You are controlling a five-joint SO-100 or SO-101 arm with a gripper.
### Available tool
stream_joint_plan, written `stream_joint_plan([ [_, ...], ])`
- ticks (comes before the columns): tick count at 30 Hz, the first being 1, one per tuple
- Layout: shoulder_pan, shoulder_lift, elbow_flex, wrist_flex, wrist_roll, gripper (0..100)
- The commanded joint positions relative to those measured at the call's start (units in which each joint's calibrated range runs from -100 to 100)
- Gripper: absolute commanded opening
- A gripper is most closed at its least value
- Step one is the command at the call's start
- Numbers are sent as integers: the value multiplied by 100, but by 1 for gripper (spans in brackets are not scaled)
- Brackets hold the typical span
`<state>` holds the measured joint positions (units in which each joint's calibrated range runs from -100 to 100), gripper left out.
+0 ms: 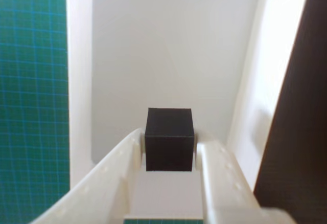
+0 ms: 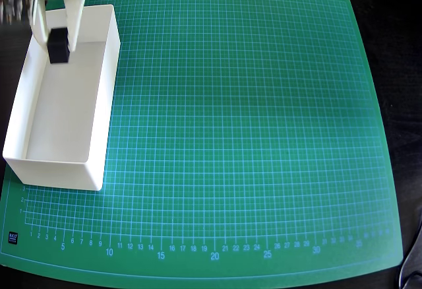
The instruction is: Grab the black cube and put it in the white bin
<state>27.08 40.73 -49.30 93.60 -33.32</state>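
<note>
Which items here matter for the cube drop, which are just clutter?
Job:
black cube, held in the gripper
white bin, under the cube

Just there:
green cutting mat
dark tabletop around the mat

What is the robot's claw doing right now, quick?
Gripper: closed on the black cube, holding it over the white bin.

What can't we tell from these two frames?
- Height of the black cube above the white bin floor: neither view shows a gap or contact.
- Cube's gripped side faces: wrist view, covered by the gripper fingers.
- Arm beyond the gripper: overhead view, cut off at the top-left edge.
- Blurred clutter in the top-left corner: overhead view, unidentifiable.
- Bin's near end wall: wrist view, behind the fingers.
</note>
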Motion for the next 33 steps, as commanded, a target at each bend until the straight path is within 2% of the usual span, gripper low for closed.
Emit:
stream_joint_plan([
  [1, 39, -58, -244, -180, 26, 6],
  [8, 39, -32, -244, -539, 0, 6],
  [33, 148, 87, -244, -565, -21, 6],
])
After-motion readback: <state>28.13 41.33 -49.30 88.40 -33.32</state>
